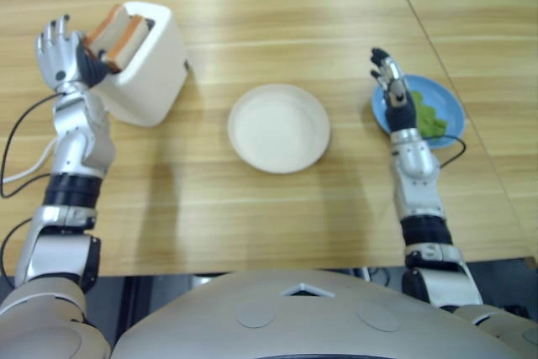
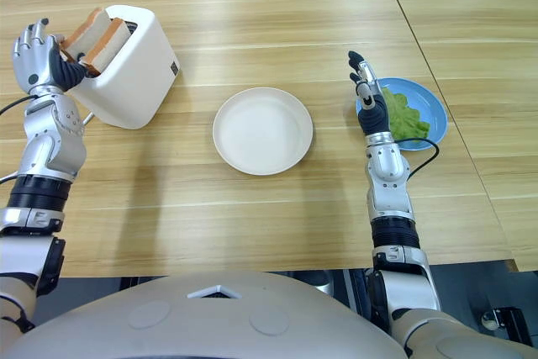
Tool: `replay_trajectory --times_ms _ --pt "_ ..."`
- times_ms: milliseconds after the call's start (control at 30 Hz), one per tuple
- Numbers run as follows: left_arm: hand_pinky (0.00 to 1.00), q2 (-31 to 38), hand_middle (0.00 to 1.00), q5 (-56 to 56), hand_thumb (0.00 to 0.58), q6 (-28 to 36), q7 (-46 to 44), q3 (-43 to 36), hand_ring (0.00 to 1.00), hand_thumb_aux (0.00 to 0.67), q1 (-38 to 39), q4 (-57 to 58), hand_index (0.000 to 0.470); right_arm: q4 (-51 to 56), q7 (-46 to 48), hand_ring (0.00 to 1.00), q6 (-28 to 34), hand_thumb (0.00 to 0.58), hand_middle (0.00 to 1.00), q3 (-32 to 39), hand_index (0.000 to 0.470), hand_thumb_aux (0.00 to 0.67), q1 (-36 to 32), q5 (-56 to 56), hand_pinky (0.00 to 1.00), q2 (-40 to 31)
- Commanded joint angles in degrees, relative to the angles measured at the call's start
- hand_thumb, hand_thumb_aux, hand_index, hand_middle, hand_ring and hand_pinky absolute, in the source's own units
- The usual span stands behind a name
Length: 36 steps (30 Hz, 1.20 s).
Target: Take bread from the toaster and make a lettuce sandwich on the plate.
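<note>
Plainly, 2 bread slices [image 1: 118,33] were found standing up out of the toaster [image 1: 151,69], just right of the left hand [image 1: 57,55] — held open, nothing gripped — while the right hand [image 1: 392,83], likewise open, was seen well apart beside the lettuce [image 1: 427,117].

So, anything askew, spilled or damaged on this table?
Nothing stands out: two bread slices stand in the toaster, the white plate lies flat and whole, and the lettuce lies within the blue plate; nothing spilled.
</note>
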Motion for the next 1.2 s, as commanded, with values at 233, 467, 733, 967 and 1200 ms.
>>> replay_trajectory --times_ms 233,467,733,967,1200 --pt "1.0 -4.51 1.0 -12.75 0.58 -18.96 11.0 14.34 1.0 0.67 5.68 -29.4 0.46 0.59 -0.47 0.0 0.6 0.0 0.0 0.34 0.0 0.0 0.19 -0.5 0.0 0.1" --pt "1.0 -15.54 1.0 -44.91 0.58 -25.99 -15.79 6.27 1.0 0.67 2.92 -20.27 0.46 0.56 -0.73 0.0 0.78 0.0 0.0 0.31 0.0 0.0 0.22 -0.39 0.0 0.11" --pt "1.0 -23.72 1.0 -54.43 0.58 -14.14 -40.19 -8.25 1.0 0.67 7.42 -5.93 0.46 -0.34 -0.38 0.0 1.28 0.0 0.0 -0.06 0.0 0.0 0.6 0.12 0.0 -0.71" --pt "1.0 -24.74 1.0 -44.29 0.58 -15.4 -38.73 -14.19 1.0 0.67 4.91 8.66 0.46 -1.77 -0.34 0.0 1.94 0.0 0.0 -0.01 0.0 0.0 1.2 0.12 0.0 -1.02" --pt "1.0 -23.72 1.0 -35.91 0.55 -14.33 -33.99 -15.74 1.0 0.518 4.4 6.28 0.355 -4.93 0.29 0.0 3.11 0.0 0.0 -0.56 0.0 0.0 2.22 0.33 0.0 -2.3"
